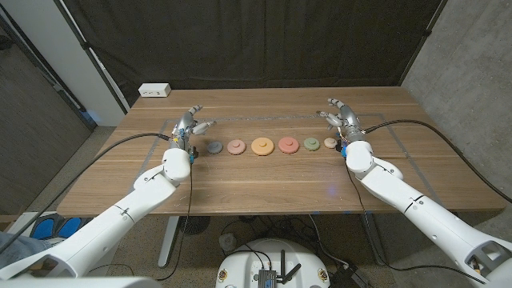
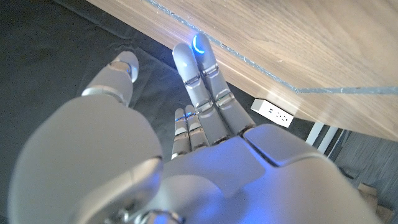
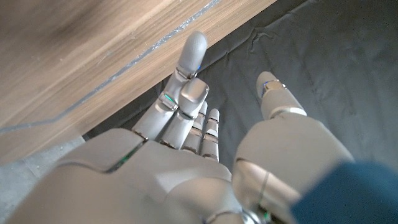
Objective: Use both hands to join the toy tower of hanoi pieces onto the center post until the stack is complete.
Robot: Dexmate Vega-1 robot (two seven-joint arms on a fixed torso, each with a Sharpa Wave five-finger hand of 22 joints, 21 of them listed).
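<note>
A row of toy discs lies across the middle of the wooden table (image 1: pixel 280 180): a dark grey disc (image 1: pixel 214 147), a salmon disc (image 1: pixel 236 147), a larger orange disc (image 1: pixel 262 146), a red disc (image 1: pixel 288 145), a green disc (image 1: pixel 311 144) and a small tan disc (image 1: pixel 330 143). No post stands out among them. My left hand (image 1: pixel 186 128) stands just left of the grey disc, fingers apart and holding nothing; in its wrist view the left hand (image 2: pixel 199 124) reaches along the table edge. My right hand (image 1: pixel 342 118) stands just right of the tan disc, open; the right hand (image 3: pixel 199 124) holds nothing.
A white power strip (image 1: pixel 154 90) lies at the table's far left corner, seen too as the power strip (image 2: pixel 272 112). Black curtain hangs behind the table. Taped lines mark the tabletop near each hand. A cable runs along each arm.
</note>
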